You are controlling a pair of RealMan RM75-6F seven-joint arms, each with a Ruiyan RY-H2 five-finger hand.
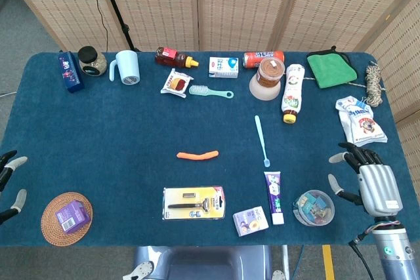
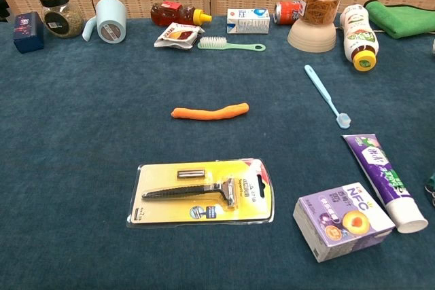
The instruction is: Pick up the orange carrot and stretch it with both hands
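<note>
The orange carrot [image 1: 197, 155] lies flat near the middle of the blue table, also seen in the chest view [image 2: 210, 111], with nothing touching it. My right hand [image 1: 365, 178] hovers over the table's right edge, fingers spread and empty, far right of the carrot. Only the fingertips of my left hand [image 1: 9, 181] show at the left border of the head view, apart and holding nothing. Neither hand appears in the chest view.
A packaged razor [image 1: 193, 202] lies just in front of the carrot. A light-blue toothbrush [image 1: 262, 140], toothpaste tube [image 1: 273, 197], purple carton [image 1: 251, 221] and round clip box [image 1: 314, 207] sit to the right. A woven coaster [image 1: 54, 229] carries a purple box. Bottles, a mug and jars line the far edge.
</note>
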